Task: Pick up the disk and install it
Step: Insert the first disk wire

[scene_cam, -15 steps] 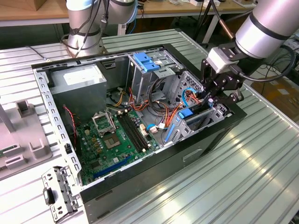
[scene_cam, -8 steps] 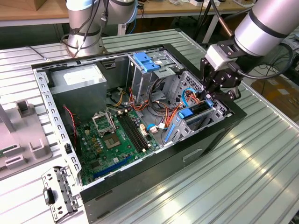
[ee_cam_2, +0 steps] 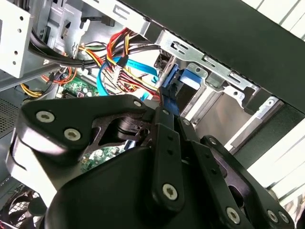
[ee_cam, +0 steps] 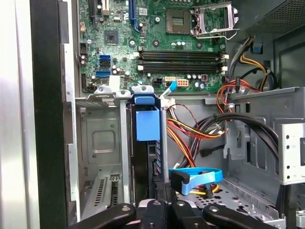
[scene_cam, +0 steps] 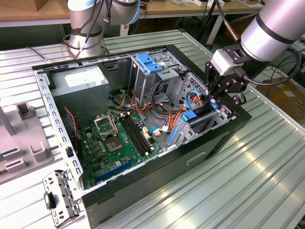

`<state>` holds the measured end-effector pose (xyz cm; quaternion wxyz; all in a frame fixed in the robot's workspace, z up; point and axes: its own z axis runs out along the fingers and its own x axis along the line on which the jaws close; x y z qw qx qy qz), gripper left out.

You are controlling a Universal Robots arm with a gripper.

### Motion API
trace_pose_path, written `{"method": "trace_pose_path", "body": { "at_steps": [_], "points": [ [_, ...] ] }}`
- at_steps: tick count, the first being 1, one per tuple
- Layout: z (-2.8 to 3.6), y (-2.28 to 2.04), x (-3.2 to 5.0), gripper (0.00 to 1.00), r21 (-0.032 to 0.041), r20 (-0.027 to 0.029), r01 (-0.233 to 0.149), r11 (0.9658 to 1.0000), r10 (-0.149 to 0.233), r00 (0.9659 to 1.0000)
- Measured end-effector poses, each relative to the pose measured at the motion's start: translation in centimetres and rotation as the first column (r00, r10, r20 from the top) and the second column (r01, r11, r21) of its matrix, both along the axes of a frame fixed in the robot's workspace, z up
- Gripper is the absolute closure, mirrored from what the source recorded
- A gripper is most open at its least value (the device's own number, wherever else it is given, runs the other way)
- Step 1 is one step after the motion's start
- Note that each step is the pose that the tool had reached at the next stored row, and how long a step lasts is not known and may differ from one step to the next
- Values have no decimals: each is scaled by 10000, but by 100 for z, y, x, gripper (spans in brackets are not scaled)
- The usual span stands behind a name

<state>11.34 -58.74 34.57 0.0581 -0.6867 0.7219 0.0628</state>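
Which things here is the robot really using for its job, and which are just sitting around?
For the job:
- the disk, standing on edge in the drive bay with its blue carrier
- the gripper, right over the disk
- the drive bay in the computer case

Just sitting there:
- the motherboard
- the grey power supply
- the loose metal bracket on the table

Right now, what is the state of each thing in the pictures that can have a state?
computer case: side panel off, lying open on the table.
disk: standing on edge in the drive cage, blue carrier around it.
gripper: down at the disk's rear edge.
processor socket: empty, latch frame raised.
blue data cable: lying loose beside the cage.
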Motion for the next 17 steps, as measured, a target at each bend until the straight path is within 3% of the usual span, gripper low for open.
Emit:
{"method": "trace_pose_path", "body": {
  "at_steps": [4,8,12,17],
  "points": [
    [-33,-12,7,89,41,-45,0,10000,0,10000],
    [-35,-18,9,89,60,-49,0,10000,0,10000],
    [20,-18,32,89,67,-49,0,10000,1,10000],
    [126,-18,124,89,82,-50,1,10000,0,10000]
  ]
}}
